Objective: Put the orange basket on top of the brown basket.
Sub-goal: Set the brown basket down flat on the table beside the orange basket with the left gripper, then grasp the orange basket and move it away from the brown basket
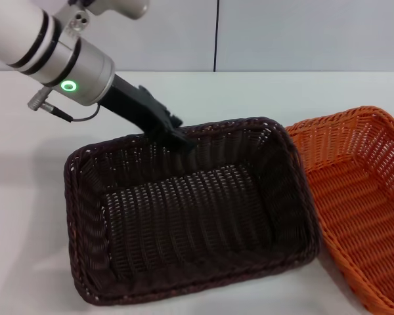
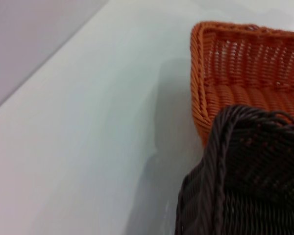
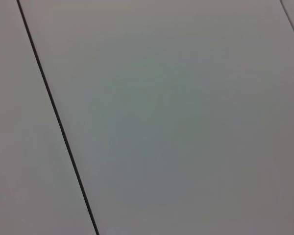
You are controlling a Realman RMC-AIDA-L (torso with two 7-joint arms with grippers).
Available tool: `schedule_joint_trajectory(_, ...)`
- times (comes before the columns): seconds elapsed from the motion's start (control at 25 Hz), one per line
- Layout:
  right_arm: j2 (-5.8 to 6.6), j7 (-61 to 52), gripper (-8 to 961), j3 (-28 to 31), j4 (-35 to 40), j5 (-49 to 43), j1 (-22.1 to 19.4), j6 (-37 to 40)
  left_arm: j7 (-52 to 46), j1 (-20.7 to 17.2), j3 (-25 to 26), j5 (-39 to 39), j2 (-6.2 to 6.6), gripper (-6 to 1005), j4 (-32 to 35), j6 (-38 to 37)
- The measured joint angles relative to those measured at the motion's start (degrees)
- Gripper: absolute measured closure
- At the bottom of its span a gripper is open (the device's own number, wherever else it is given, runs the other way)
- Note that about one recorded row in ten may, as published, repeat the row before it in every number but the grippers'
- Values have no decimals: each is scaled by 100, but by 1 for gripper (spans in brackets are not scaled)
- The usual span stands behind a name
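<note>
The brown basket (image 1: 184, 216) sits on the white table in the middle of the head view, with its opening up. The orange basket (image 1: 361, 197) stands right beside it on the right, and their rims touch. My left gripper (image 1: 178, 136) reaches down from the upper left and is opening at the far rim of the brown basket. The left wrist view shows a corner of the brown basket (image 2: 245, 181) close up, with the orange basket (image 2: 245, 63) behind it. My right gripper is out of view, and its wrist view shows only a wall.
The white table (image 1: 26, 197) stretches to the left of and behind the baskets. A grey panelled wall (image 1: 282, 33) with a dark vertical seam stands at the back. The orange basket runs off the right edge of the head view.
</note>
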State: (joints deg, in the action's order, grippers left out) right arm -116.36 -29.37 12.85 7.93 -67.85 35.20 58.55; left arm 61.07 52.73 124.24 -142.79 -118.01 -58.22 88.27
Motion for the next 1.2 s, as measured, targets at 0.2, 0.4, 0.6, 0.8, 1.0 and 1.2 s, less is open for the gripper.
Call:
schedule_joint_trajectory(0.2,16,-420,380,-254,43,-69,-75,62,110,-564,-20,934,-1,520,-587,-321)
schedule_joint_trajectory(0.4,96,-2858,380,-1882,1017,-595,-496,863,571,-1358,-34,2713,-5,327,-1022,-851)
schedule_joint_trajectory(0.6,540,-5512,380,-3737,2835,-1952,-886,1848,1221,-2045,-289,4552,-18,137,-1004,-1254)
schedule_joint_trajectory(0.8,1241,-7048,380,-4583,3875,-3972,-648,3235,1441,-2460,-619,5492,-27,137,-959,-1435)
schedule_joint_trajectory(1.0,1268,-7238,380,-4941,4685,-6245,-134,4467,1449,-2552,-849,5921,-37,137,-872,-1486)
schedule_joint_trajectory(1.2,836,-7250,380,-5309,5012,-7791,244,4585,1453,-2540,-939,6078,-37,137,-695,-1506)
